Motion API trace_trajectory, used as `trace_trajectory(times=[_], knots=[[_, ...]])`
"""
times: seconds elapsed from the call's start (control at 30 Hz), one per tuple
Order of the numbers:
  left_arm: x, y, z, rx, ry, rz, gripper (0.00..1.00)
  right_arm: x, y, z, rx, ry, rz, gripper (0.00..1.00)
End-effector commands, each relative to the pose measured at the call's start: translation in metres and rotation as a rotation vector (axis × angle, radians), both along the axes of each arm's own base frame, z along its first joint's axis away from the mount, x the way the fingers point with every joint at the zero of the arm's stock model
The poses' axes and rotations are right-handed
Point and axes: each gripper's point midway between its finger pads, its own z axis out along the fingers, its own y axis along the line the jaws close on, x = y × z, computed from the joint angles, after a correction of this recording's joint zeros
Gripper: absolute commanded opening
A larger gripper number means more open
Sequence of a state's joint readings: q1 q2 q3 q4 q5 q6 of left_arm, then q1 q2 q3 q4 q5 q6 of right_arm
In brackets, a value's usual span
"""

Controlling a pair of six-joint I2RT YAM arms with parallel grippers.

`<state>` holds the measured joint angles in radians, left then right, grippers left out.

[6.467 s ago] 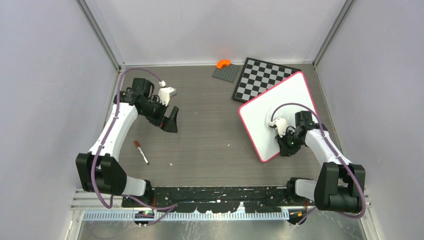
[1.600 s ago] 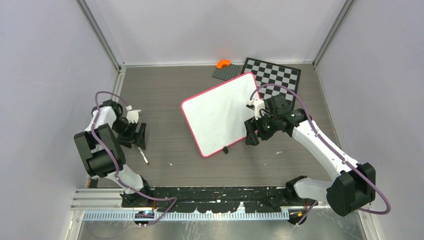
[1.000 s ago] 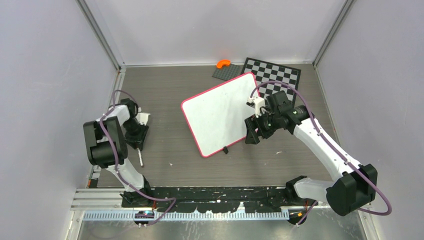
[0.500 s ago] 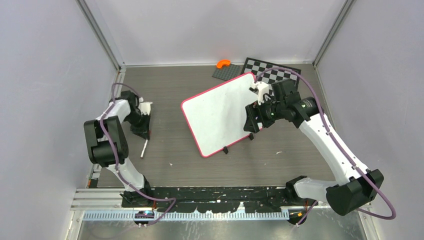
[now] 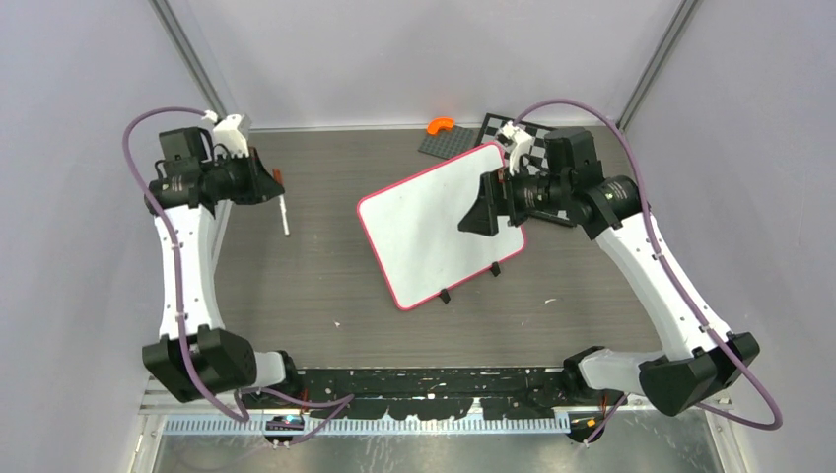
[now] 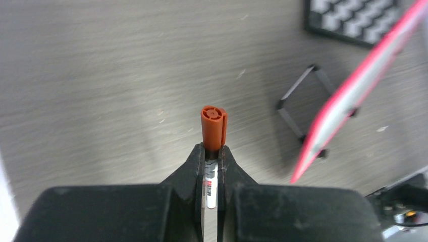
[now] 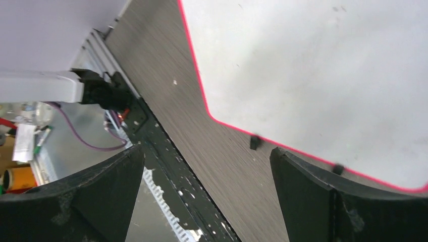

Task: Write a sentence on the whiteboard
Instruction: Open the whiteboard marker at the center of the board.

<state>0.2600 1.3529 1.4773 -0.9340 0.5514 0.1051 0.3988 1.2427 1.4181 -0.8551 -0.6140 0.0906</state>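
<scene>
My left gripper (image 6: 211,152) pinches a white marker with red-orange cap (image 6: 213,123). My right gripper (image 7: 206,157) gapes wide over the pink-framed white whiteboard (image 7: 313,65).

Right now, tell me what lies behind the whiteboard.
Behind the whiteboard: a checkered chessboard and a grey plate carrying an orange piece. The right arm covers most of the chessboard.

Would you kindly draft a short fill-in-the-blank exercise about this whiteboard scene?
The left gripper clamps the marker, whose cap is ___.
The right gripper is ___ above the whiteboard.
The whiteboard's surface bears ___ writing.
Missing words: on; open; no.
</scene>
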Motion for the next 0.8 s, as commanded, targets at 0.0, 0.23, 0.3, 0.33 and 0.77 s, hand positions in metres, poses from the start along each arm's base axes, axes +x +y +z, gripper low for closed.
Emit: trace_trajectory(times=[0.0, 0.23, 0.3, 0.33, 0.77], knots=[[-0.017, -0.057, 0.084, -0.317, -0.168, -0.106, 0.00, 0.005, 0.036, 0.055, 0.206, -0.064, 0.111, 0.99], [-0.027, -0.115, 0.152, -0.516, -0.325, -0.217, 0.00, 0.034, 0.085, 0.087, 0.365, -0.028, 0.068, 0.96], [-0.028, -0.130, 0.159, -0.585, -0.314, -0.243, 0.00, 0.039, 0.102, 0.092, 0.421, 0.009, 0.073, 0.93], [-0.027, -0.136, 0.159, -0.628, -0.302, -0.248, 0.00, 0.038, 0.111, 0.096, 0.445, 0.020, 0.091, 0.92], [-0.028, -0.157, 0.162, -0.969, -0.273, -0.243, 0.00, 0.029, 0.187, 0.092, 0.470, 0.092, 0.201, 0.82]])
